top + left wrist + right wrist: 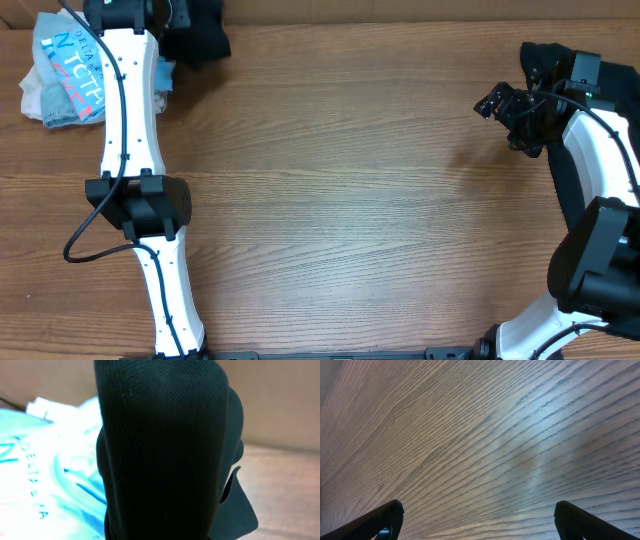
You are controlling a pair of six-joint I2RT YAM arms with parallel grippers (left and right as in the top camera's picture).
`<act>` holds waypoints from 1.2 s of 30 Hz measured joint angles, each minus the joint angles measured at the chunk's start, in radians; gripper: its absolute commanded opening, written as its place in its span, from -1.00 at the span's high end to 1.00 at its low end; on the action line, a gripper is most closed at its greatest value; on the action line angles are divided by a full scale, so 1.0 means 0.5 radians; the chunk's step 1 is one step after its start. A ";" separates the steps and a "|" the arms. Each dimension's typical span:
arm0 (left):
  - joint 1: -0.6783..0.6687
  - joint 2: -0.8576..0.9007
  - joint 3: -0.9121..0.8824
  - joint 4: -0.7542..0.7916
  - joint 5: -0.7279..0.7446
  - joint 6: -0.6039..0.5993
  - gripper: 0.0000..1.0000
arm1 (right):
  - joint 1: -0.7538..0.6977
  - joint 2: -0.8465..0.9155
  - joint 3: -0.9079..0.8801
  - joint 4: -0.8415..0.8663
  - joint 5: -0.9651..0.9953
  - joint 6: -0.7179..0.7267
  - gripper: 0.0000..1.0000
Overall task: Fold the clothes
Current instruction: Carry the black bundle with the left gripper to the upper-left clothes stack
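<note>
The wooden table [330, 200] spreads bare under the right gripper [492, 104]. Its two fingers stand spread wide apart with only wood grain between them, and it grips nothing.

The black T-shirt [160, 450] lies at the far end of the reach of the left gripper [166, 16]. In the left wrist view it rises as a dark bunched column directly in front of the camera and covers the fingers completely. The jaws are closed down on that fabric. From overhead the rest of the shirt sits crumpled just to the right of the left gripper, touching it. It is well apart from the right gripper, with most of the table's width between them.

A light blue garment [60, 75] with printed lettering lies rumpled just to the left of the left gripper, beside the arm's forearm, and touches neither gripper.
</note>
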 measured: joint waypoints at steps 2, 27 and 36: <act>0.008 0.000 0.034 0.005 0.000 -0.018 0.91 | 0.001 0.000 0.000 0.000 -0.001 0.001 -1.00; 0.420 0.000 -0.278 0.199 -0.018 -0.250 0.81 | 0.000 0.000 0.000 0.000 -0.001 0.000 -1.00; 0.523 0.000 -0.753 0.825 -0.155 -0.249 0.07 | 0.000 0.000 0.000 0.001 -0.001 -0.001 -1.00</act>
